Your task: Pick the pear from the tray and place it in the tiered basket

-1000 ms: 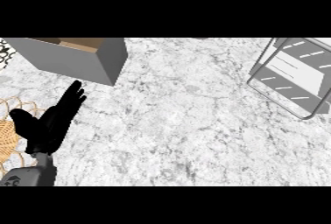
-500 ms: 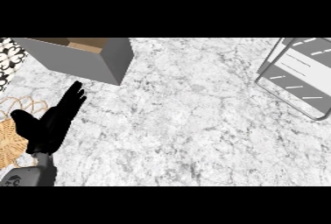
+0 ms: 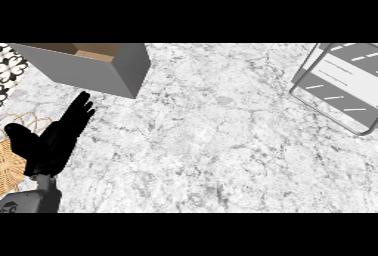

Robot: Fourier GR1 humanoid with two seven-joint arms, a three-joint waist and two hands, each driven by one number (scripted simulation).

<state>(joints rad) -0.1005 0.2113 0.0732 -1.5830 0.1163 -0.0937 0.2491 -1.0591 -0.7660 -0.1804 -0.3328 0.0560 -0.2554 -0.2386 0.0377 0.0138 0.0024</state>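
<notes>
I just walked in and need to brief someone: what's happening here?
Not much handling yet. The robot's left hand is open and holds nothing, low at the left of the marble counter, partly over a tan woven piece. A grey open-topped box sits beyond it, and a wire-framed rack stands far right. No pear or right hand is in view.

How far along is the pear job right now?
Done: nothing that shows; no pear is anywhere in view. In hand: nothing. The left robot hand is open over the counter, beside the woven basket at the left edge; the right robot hand is out of view. Left: everything, finding, grasping and placing the pear. The grey rack at upper right shows no fruit.
</notes>
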